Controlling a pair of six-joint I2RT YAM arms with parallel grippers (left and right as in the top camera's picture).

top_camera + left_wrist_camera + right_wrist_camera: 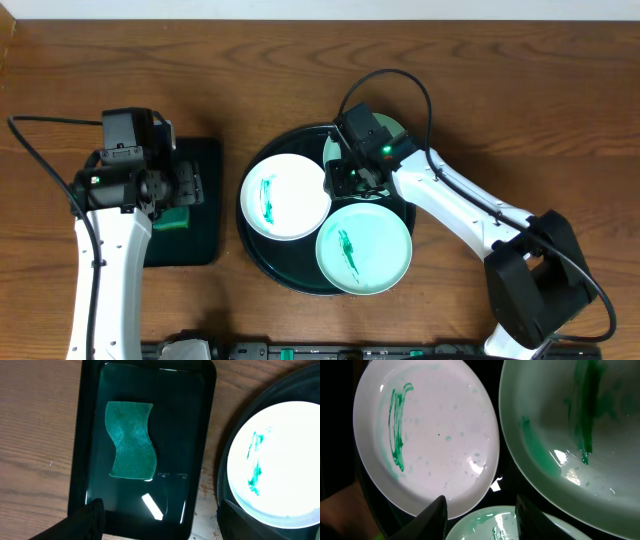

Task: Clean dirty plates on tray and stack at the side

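Observation:
The round black tray [262, 258] holds three plates. The white plate [285, 195] sits at its left with green smears, and also shows in the left wrist view [280, 465] and the right wrist view [425, 435]. A turquoise plate [364, 245] with a dark smear lies at the front right [580, 435]. Another turquoise plate [392, 132] lies at the back, mostly hidden under my right arm [490, 527]. My right gripper [350, 178] [482, 515] is open and empty, low over the gap between the plates. My left gripper [190, 188] [160, 525] is open and empty.
A rectangular black tray [205, 245] [207, 435] lies left of the round tray, with a green sponge [178, 218] [131, 440] in it under my left gripper. The round tray's rim [222, 475] is close to its right. Bare wooden table surrounds both.

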